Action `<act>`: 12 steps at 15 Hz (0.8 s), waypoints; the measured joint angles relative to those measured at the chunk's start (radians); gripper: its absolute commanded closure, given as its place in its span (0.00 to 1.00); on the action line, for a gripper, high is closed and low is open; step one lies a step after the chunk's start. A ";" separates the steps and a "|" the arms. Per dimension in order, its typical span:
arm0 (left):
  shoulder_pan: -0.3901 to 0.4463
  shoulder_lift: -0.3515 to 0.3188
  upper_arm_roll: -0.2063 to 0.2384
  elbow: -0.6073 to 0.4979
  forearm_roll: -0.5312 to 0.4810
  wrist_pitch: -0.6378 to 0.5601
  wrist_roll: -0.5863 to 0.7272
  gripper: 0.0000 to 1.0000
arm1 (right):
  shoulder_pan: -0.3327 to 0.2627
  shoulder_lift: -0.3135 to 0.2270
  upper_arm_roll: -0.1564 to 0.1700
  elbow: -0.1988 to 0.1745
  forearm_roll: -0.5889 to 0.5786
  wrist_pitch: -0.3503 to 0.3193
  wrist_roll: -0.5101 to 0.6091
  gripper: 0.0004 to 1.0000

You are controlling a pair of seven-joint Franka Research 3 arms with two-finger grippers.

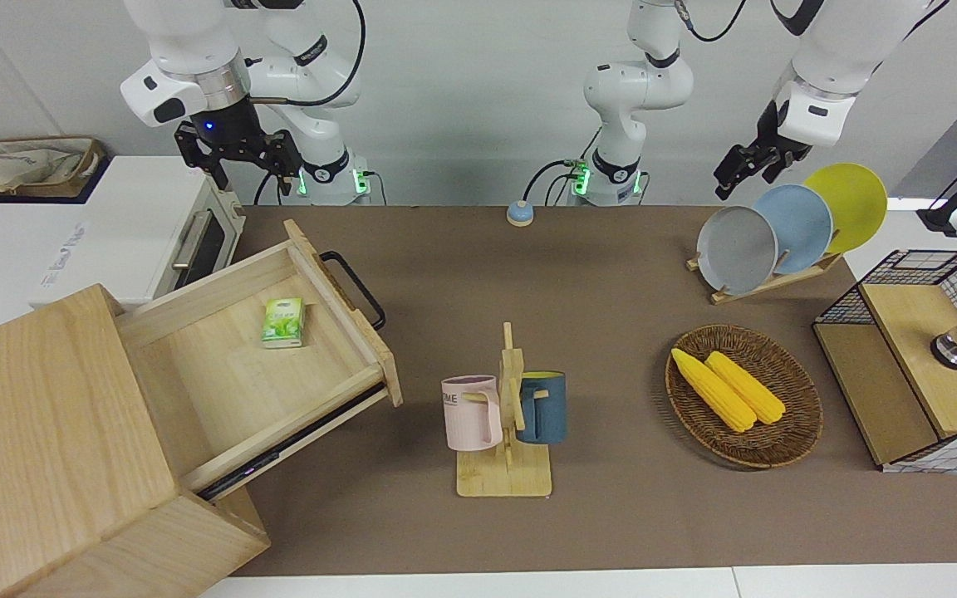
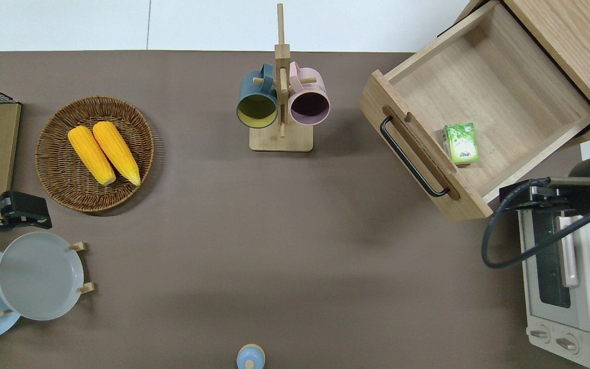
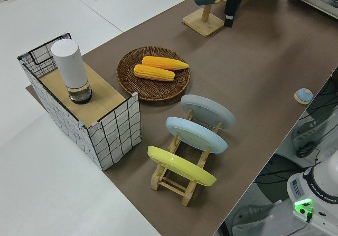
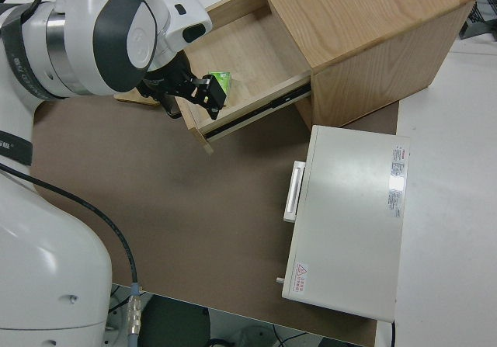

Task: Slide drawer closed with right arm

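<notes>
The light-wood drawer (image 1: 221, 365) stands pulled far out of its big box cabinet (image 1: 38, 415), at the right arm's end of the table. Its black loop handle (image 1: 354, 286) faces the middle of the table. A green pack (image 1: 282, 322) lies inside. My right gripper (image 1: 252, 176) is up in the air, open and empty. In the overhead view the right gripper (image 2: 523, 197) is over the gap between the drawer's (image 2: 500, 87) front corner and the white oven (image 2: 582, 287). In the right side view the right gripper (image 4: 192, 98) hangs by the drawer's (image 4: 241, 52) front. The left arm is parked.
A white oven (image 1: 113, 232) stands beside the cabinet, nearer to the robots. A mug rack (image 1: 505, 415) with two mugs is mid-table. A wicker basket (image 1: 744, 394) with corn, a plate rack (image 1: 777, 228) and a wire crate (image 1: 919, 357) are toward the left arm's end.
</notes>
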 measured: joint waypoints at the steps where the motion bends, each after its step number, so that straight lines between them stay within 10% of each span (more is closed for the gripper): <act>1: 0.000 0.000 0.000 0.000 0.000 0.000 0.000 0.01 | 0.000 0.000 0.000 0.000 -0.001 0.002 0.000 0.01; 7: 0.000 0.000 0.000 0.000 0.000 0.000 0.000 0.01 | 0.000 0.000 0.006 0.006 0.000 0.003 0.000 0.04; 12: 0.000 0.000 0.000 0.000 0.000 0.000 0.000 0.01 | 0.000 0.000 0.010 0.006 0.000 0.003 0.000 0.80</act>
